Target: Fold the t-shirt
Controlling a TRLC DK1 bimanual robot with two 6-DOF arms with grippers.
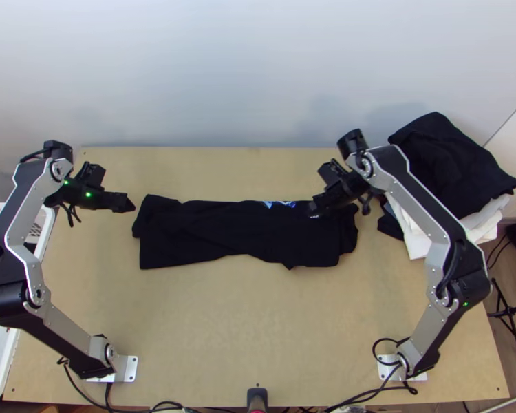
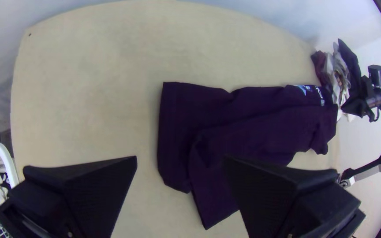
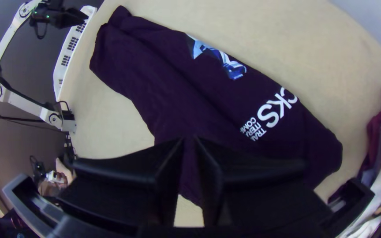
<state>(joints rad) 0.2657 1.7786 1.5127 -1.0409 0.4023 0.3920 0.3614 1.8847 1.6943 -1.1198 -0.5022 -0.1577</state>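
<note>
The black t-shirt lies as a long folded strip across the table, with a blue and white print along its far edge. My left gripper is just off its left end; in the left wrist view the left gripper is open, the shirt showing a loose folded layer. Over the strip's right part is my right gripper. Seen in the right wrist view, the right gripper is shut with its tips almost together, holding nothing visible, above the shirt and its white lettering.
A pile of dark clothes lies at the table's far right corner, with white cloth beneath it. A white basket stands by the left edge. Bare wooden table extends in front of the shirt.
</note>
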